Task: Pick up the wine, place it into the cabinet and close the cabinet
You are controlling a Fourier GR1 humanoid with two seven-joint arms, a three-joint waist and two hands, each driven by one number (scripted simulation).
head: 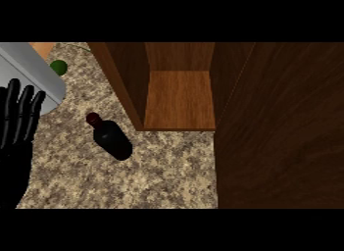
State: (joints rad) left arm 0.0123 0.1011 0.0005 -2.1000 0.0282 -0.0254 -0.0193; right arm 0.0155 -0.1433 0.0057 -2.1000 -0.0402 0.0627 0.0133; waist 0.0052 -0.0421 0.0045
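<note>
You see the wine bottle (112, 137) left of centre on the speckled counter (160, 171), neck toward upper left, long axis diagonal. Cabinet (179, 98) open beside it. Left hand (8, 132) at left edge, fingers straight.

Dark glass and warm wood on speckled stone

The wine bottle (113, 137) is very dark, almost black, with a deep red cap. The counter (131, 181) is mottled beige, grey and brown granite. The cabinet (178, 98) is reddish-brown wood with a lighter orange-brown shelf; its door (290, 127) is darker brown with faint grain. The left hand (8, 132) is glossy black. A green round thing (59, 66) sits beside a pale grey sink (30, 73).
</note>
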